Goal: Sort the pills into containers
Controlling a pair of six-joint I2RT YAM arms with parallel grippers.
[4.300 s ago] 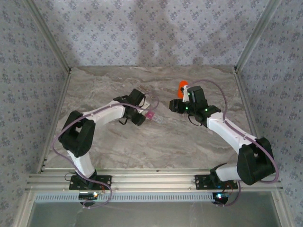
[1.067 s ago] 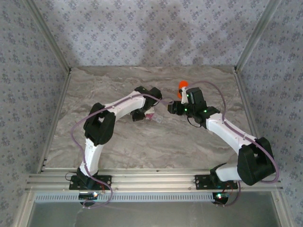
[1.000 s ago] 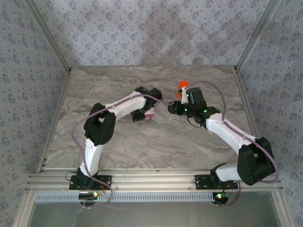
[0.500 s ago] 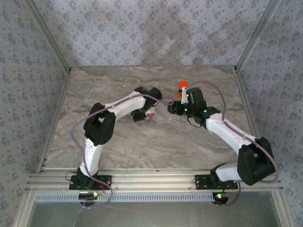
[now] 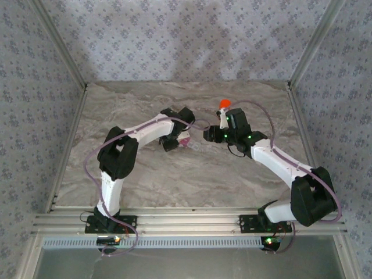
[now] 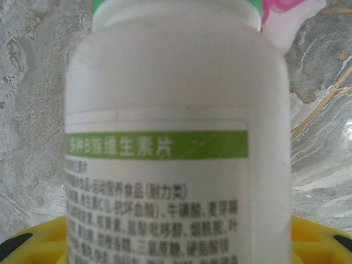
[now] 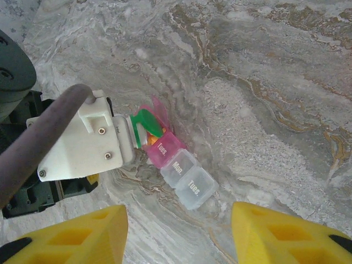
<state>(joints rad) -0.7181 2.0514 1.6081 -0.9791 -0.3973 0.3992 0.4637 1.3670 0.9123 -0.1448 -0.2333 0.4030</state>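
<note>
The containers are a short strip pill box (image 7: 190, 179) lying mid-table, with a pink section (image 7: 165, 149) and two clear sections; in the top view the pill box (image 5: 190, 143) sits between both wrists. My left gripper (image 5: 176, 138) is shut on a white bottle (image 6: 176, 110) with a green label band. The bottle's green neck (image 7: 147, 122) is tipped down at the open pink section, and orange pills (image 7: 149, 138) show at its mouth. My right gripper (image 7: 179, 236) hovers open above the box with nothing between its yellow fingers (image 7: 82, 236).
An orange object (image 5: 222, 104) stands on the marble table (image 5: 139, 174) just behind the right wrist. Patterned walls close the back and both sides. The left arm's white wrist housing (image 7: 82, 143) and its cable reach in beside the box.
Since the oldest frame the left arm has stretched forward and tipped the bottle at the pink section. In the last second the right wrist has edged left toward the box.
</note>
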